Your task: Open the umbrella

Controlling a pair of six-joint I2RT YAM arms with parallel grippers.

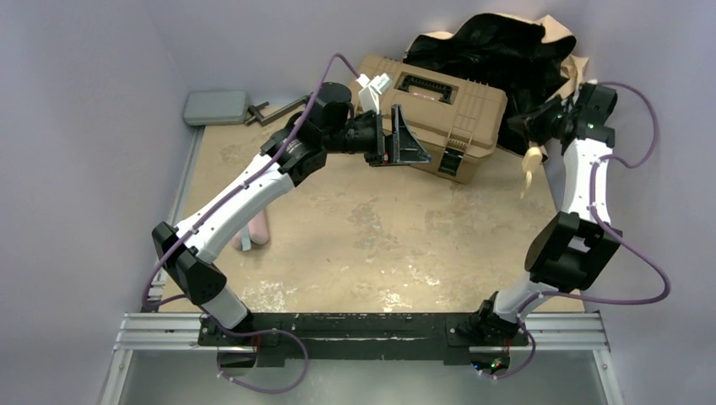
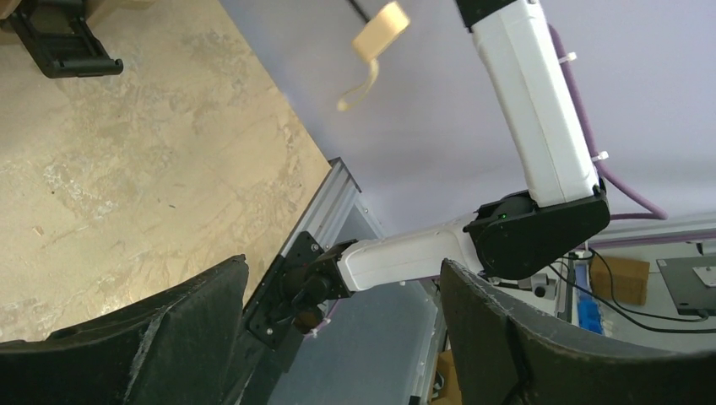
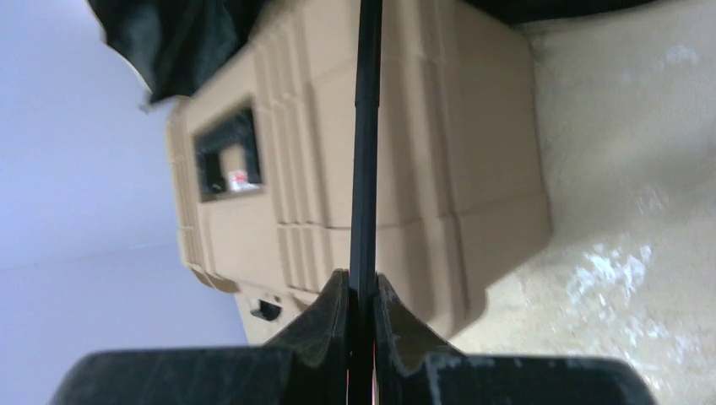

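Tan toolbox (image 1: 439, 118), pink pouch (image 1: 258, 228), mottled beige table (image 1: 380, 236) — umbrella (image 1: 490, 46) black with beige edges

Two arms (image 1: 245, 198), each with one gripper: the left gripper (image 1: 409, 139) and the right gripper (image 1: 534, 125). One umbrella (image 1: 494, 46), its shaft in the right gripper. One toolbox (image 1: 439, 105), between the two grippers. One pouch (image 1: 258, 228), well to the left of the left gripper. One grey pad (image 1: 217, 107), off to the left gripper's left.
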